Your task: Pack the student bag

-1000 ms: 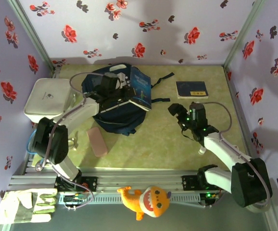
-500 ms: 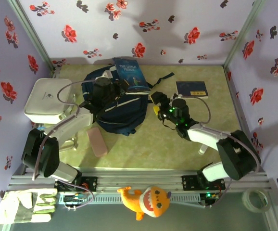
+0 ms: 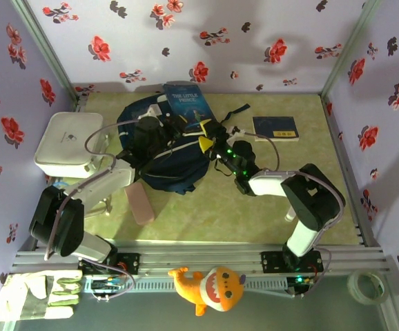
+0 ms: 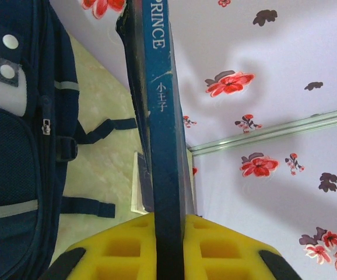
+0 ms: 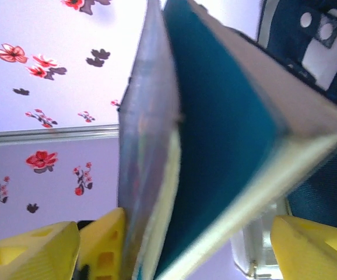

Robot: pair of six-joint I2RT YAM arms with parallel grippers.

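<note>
Student bag (image 3: pixel 168 157): I see it lying flat on the table (image 3: pixel 255 207), left of centre and toward the back wall, navy fabric and white stripe trim facing up.
Book (image 3: pixel 186 105): teal, standing upright over the bag's far end with its cover toward the top camera. I cannot tell whether its lower edge touches the bag.
Left end effector (image 4: pixel 167 233): clamped on the book. In my left wrist view the yellow fingers (image 4: pixel 119 251) press both covers beside the spine.
Right end effector (image 5: pixel 197 248): jaws apart, straddling the book. One yellow finger sits just beside a cover; the other finger (image 5: pixel 314 245) stands clear of it.
White rounded box (image 3: pixel 65 145): on the table, near the bag's left side.
Second book (image 3: pixel 275 128): dark blue with a yellow label, flat on the table, right of the bag and apart from it.
Pink flat object (image 3: pixel 139 202): on the table, just in front of the bag.
Glove (image 3: pixel 37 295), orange plush shark (image 3: pixel 210 288), tape roll (image 3: pixel 365 286): lying in front of the base rail.
</note>
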